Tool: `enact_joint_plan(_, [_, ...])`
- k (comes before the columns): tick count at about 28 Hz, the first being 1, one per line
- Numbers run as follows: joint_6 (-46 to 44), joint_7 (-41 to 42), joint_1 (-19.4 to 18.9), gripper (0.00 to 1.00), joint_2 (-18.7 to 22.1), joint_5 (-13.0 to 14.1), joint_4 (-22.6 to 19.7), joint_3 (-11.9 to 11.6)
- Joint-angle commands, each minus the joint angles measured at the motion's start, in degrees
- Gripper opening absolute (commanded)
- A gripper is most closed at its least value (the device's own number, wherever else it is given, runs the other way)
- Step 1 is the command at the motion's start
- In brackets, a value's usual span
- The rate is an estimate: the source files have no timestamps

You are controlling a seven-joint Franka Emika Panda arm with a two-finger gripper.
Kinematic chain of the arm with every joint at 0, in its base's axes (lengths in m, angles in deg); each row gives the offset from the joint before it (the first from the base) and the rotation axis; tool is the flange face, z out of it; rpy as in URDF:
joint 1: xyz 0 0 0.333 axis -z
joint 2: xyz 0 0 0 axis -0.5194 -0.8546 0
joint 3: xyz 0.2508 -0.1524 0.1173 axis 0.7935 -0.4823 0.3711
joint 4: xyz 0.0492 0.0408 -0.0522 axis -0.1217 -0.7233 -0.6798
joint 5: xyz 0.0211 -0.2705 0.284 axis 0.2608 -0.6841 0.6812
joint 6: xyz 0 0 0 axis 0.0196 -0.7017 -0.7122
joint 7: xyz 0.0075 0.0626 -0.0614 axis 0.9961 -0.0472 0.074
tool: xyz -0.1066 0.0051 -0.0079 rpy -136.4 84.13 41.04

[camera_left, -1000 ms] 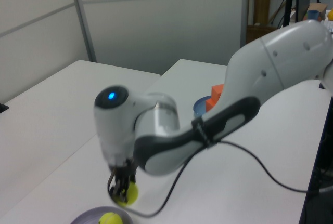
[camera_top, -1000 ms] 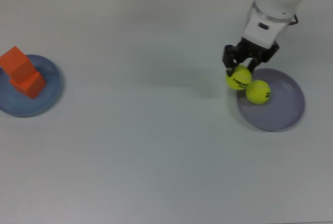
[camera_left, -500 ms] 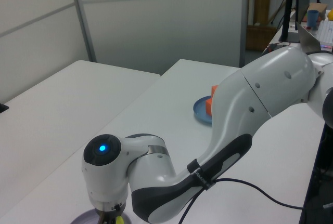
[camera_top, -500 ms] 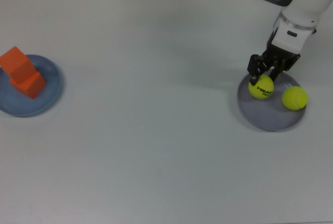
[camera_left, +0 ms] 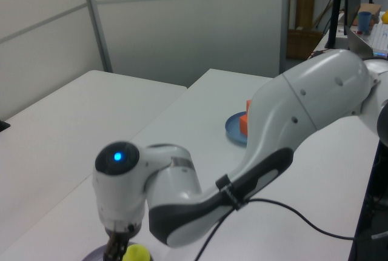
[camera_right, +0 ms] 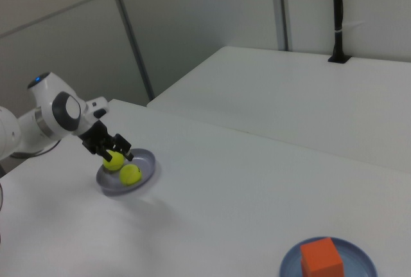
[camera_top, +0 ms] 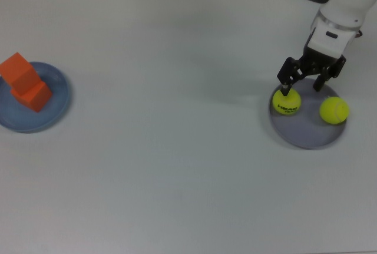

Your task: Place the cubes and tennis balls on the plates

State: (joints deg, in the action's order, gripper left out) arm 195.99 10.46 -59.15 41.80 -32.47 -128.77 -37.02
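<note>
Status, top view, left to right, everything placed relative to the lavender plate (camera_top: 306,136):

- Far across the table (camera_top: 177,148) from it, at the top view's left edge: the blue plate (camera_top: 56,109) with both orange cubes (camera_top: 25,83) on it, touching each other, one nearer the rim. The right view shows only one cube face (camera_right: 322,259), so I can't tell whether they are stacked or side by side.
- On the lavender plate: both tennis balls (camera_top: 286,101) — one with black lettering near the rim on the top view's left, the other (camera_top: 334,111) toward the right rim, apart from the first.
- Gripper (camera_top: 303,86) sits just above that plate's far rim, fingers spread wide, holding nothing; one fingertip is right by the lettered ball, contact unclear.

Judgement — all four items look placed. What's left is probably just pulling the arm clear without nudging that ball off the rim.
</note>
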Motion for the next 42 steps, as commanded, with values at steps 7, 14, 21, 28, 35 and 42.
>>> enact_joint_plan(7, [-15.01, 7.74, 2.90, 1.00, 12.52, 9.28, -0.31, -7.39])
enact_joint_plan(14, [-23.19, 18.58, 3.78, 1.00, 17.10, 18.87, 0.57, -17.76])
enact_joint_plan(21, [-25.47, 20.24, 9.66, 1.00, 19.47, 23.44, -0.22, -20.14])
enact_joint_plan(28, [-27.15, 24.29, 13.44, 1.00, 25.44, 25.38, -4.96, -19.88])
enact_joint_plan(35, [-34.08, 24.29, 17.76, 1.00, 26.77, 25.38, -2.78, -19.18])
enact_joint_plan(42, [-36.47, 24.55, 18.64, 1.00, 26.95, 25.38, -1.19, -19.26])
